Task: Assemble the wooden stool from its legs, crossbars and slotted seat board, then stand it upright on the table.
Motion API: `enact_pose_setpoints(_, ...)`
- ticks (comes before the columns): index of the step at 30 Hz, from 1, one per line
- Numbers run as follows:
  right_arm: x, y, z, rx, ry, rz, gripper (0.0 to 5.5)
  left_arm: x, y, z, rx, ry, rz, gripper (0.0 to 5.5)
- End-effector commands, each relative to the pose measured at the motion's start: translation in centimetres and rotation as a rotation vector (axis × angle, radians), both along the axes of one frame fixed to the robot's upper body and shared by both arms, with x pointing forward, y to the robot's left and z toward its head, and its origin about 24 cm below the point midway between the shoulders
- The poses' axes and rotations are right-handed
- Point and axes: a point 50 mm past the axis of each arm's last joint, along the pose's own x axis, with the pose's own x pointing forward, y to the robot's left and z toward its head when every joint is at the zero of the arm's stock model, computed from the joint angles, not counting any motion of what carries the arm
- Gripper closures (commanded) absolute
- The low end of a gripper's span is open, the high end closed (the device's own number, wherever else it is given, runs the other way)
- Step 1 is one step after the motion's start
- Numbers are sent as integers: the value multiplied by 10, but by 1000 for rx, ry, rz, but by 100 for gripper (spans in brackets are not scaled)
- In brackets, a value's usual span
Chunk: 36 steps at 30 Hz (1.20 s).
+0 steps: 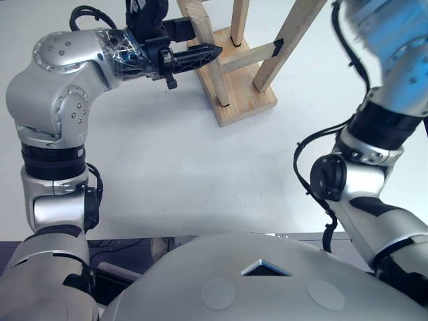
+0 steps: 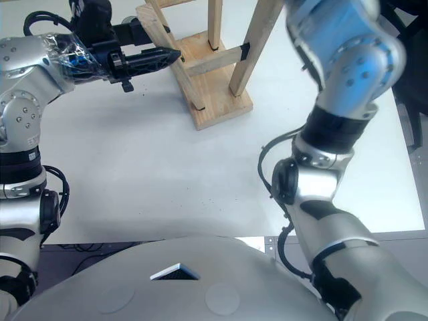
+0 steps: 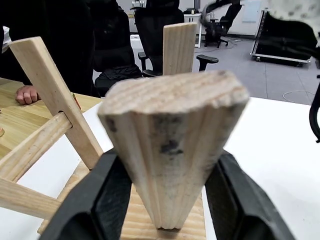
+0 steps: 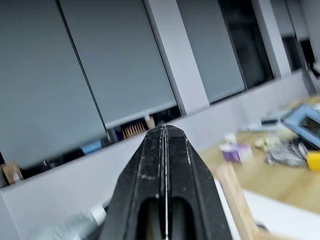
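Crossing the white worktop [image 1: 167,154] from the near edge, comes first to the stool [image 1: 271,63], upside down, seat board [image 1: 244,103] flat on the surface and legs [image 1: 239,20] pointing up with a crossbar [image 1: 247,57] between them. Clamps the left-hand leg [image 3: 170,150] from the side with the left end effector [image 1: 200,40], closed tight on it. Holds the right end effector [image 4: 165,135] raised on the right, fingers pressed together on nothing.
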Motion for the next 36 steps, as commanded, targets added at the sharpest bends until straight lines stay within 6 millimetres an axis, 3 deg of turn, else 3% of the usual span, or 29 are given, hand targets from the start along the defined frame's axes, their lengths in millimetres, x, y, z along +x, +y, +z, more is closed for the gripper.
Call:
enact_pose_setpoints(1,12,-32,27,124,-36,-121,550,-5,9,11,-78,-33,23,349)
enact_pose_setpoints(3,30,-48,14,29,-19,-296,550,-7,15,18,-135,-40,37,349)
enact_pose_setpoints(6,50,-57,-27,-221,27,-473,550,-9,21,24,-195,-41,56,349)
enact_pose_setpoints(10,56,-40,-93,-560,73,-475,550,-12,22,21,-170,-31,60,349)
enact_pose_setpoints(13,55,-28,-121,-694,72,-432,550,-15,23,15,-119,-16,47,349)
enact_pose_setpoints(23,51,-28,-153,-824,88,-401,550,-17,38,14,-107,-12,85,349)
enact_pose_setpoints(28,50,-23,-153,-831,75,-380,550,-27,33,12,-67,-48,13,349)
enact_pose_setpoints(36,48,-22,-154,-860,65,-346,550,-19,32,-2,-99,-79,52,349)
